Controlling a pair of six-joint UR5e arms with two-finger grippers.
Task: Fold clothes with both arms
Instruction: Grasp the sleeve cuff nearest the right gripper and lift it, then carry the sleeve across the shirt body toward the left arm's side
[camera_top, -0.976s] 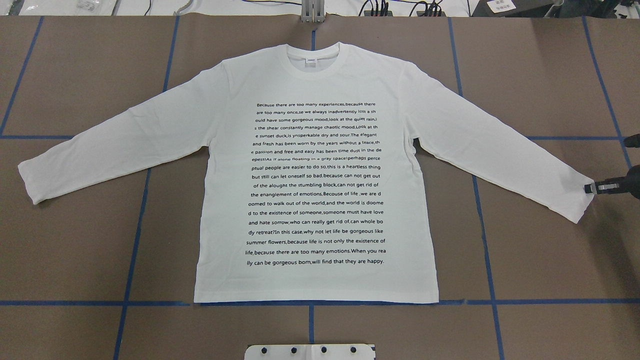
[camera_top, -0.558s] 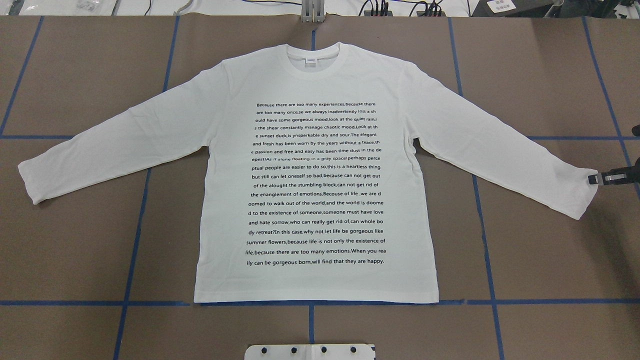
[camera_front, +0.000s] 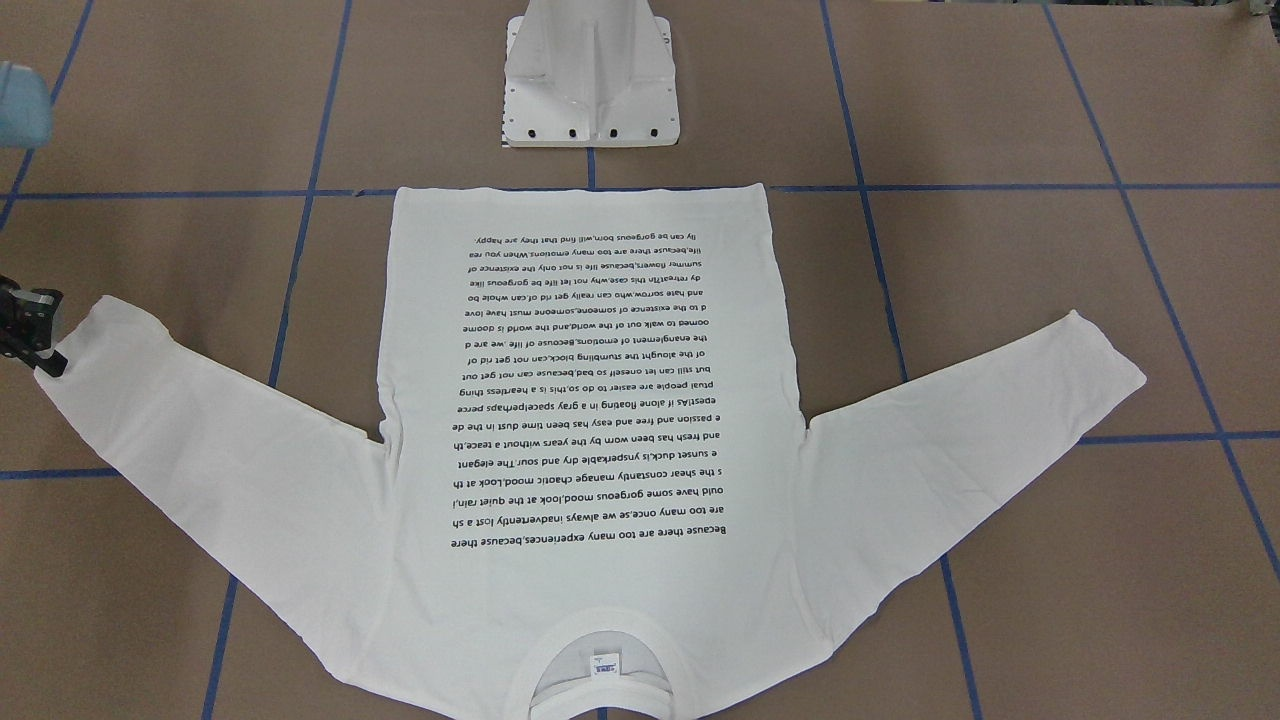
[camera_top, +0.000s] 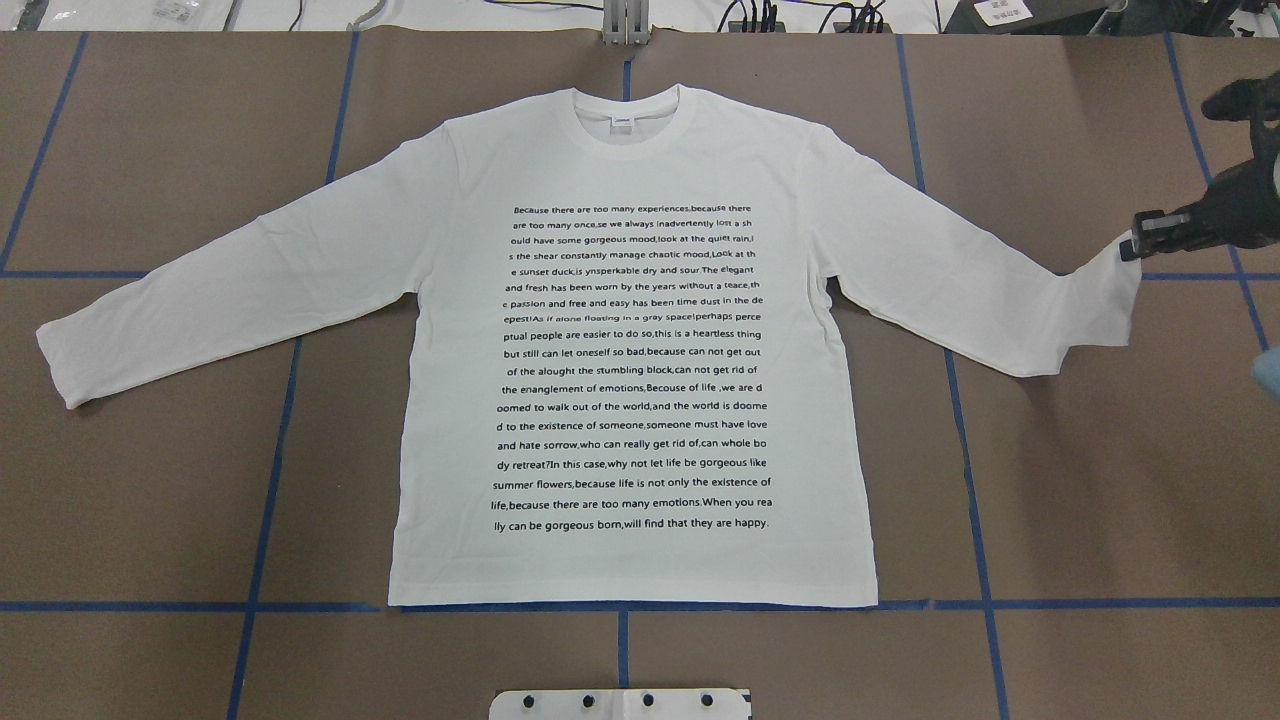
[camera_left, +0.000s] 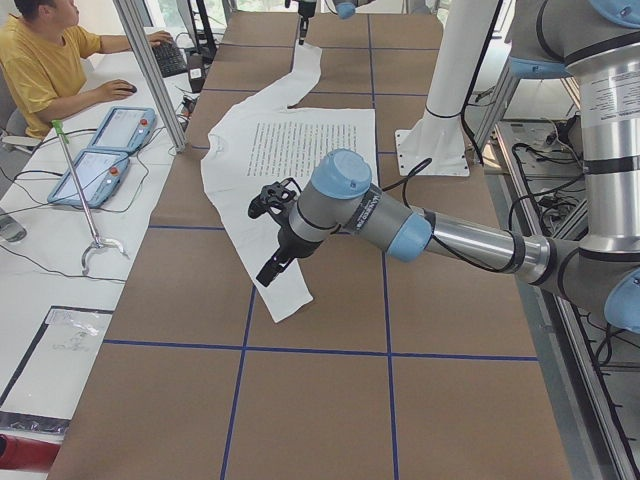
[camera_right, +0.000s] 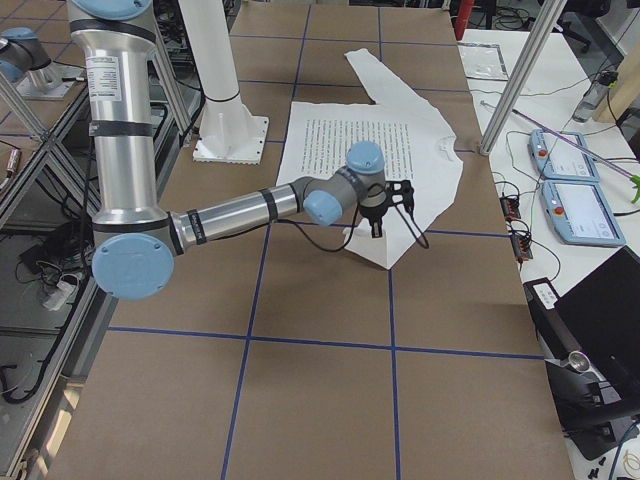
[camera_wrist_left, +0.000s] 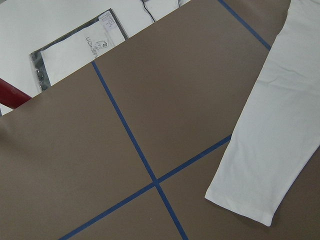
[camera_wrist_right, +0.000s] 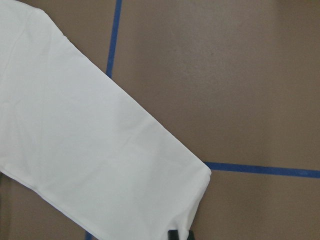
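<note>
Right claw (camera_top: 1132, 245), pinched closed on the cuff (camera_top: 1125, 300) of the T-shirt (camera_top: 620, 150), has carried it from mid-right toward upper right of the overhead frame; shirt body lies flat at centre of the surface (camera_top: 1080, 500), so I judge the sleeve fold begun.

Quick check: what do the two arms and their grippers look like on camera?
The left arm and right arm are silver-grey tubes with rounded light-blue joint caps and thin black cables running alongside. The left gripper and right gripper are black, with two fingers.
</note>
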